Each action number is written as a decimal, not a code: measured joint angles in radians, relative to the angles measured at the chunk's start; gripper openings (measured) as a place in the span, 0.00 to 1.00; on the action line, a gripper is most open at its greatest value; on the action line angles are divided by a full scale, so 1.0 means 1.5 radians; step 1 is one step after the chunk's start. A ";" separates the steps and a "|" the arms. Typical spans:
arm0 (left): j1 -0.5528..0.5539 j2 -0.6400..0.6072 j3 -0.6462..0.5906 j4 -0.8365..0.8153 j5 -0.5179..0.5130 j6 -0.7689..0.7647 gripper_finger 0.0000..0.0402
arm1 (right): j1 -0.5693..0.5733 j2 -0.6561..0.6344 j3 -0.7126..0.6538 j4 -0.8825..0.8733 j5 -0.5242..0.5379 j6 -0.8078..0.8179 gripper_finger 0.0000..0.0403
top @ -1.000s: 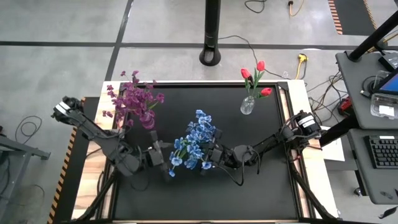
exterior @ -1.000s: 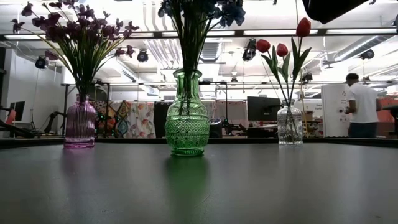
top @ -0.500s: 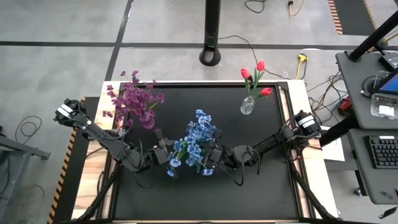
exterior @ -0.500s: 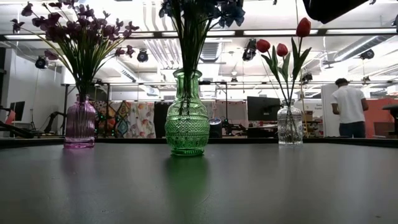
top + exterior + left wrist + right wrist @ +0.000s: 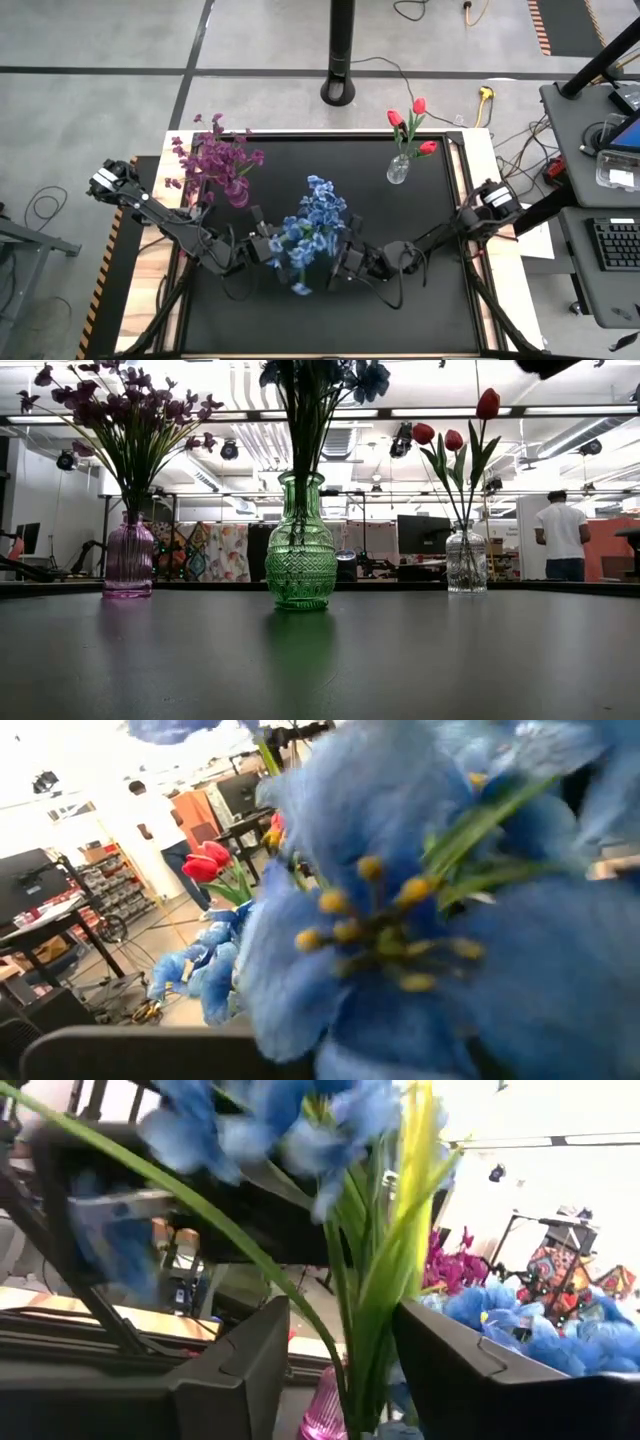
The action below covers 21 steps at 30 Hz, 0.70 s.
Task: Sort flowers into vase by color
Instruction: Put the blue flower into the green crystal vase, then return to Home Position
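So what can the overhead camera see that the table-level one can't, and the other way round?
Only the high view shows both arms: the left gripper and right gripper sit on either side of the blue flowers.

Only the low view shows the green vase under them and a person in the room behind.

Both show the blue flowers, the purple flowers and the red tulips in the clear vase.
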 joint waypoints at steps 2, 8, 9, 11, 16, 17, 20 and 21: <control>0.000 0.000 0.000 -0.002 -0.002 -0.001 0.14 | 0.012 -0.004 0.000 -0.001 0.012 -0.008 0.44; 0.000 0.000 -0.001 -0.038 -0.002 -0.025 0.13 | 0.039 -0.024 0.000 -0.001 0.071 -0.024 0.49; 0.000 0.000 -0.001 -0.042 -0.002 -0.029 0.13 | 0.044 -0.027 0.000 -0.004 0.072 -0.030 0.49; 0.000 0.000 -0.001 -0.045 -0.003 -0.035 0.13 | 0.053 -0.030 0.000 -0.004 0.073 -0.043 0.50; 0.000 0.000 -0.001 -0.077 -0.004 -0.054 0.13 | 0.071 -0.041 0.000 -0.004 0.084 -0.057 0.50; 0.000 0.000 -0.001 -0.088 -0.004 -0.058 0.13 | 0.073 -0.042 0.000 -0.004 0.085 -0.059 0.50; 0.002 -0.001 -0.001 -0.136 -0.004 -0.092 0.13 | 0.081 -0.044 0.000 -0.007 0.099 -0.075 0.50; 0.002 -0.001 -0.001 -0.152 -0.004 -0.104 0.13 | 0.083 -0.046 0.000 -0.007 0.106 -0.078 0.50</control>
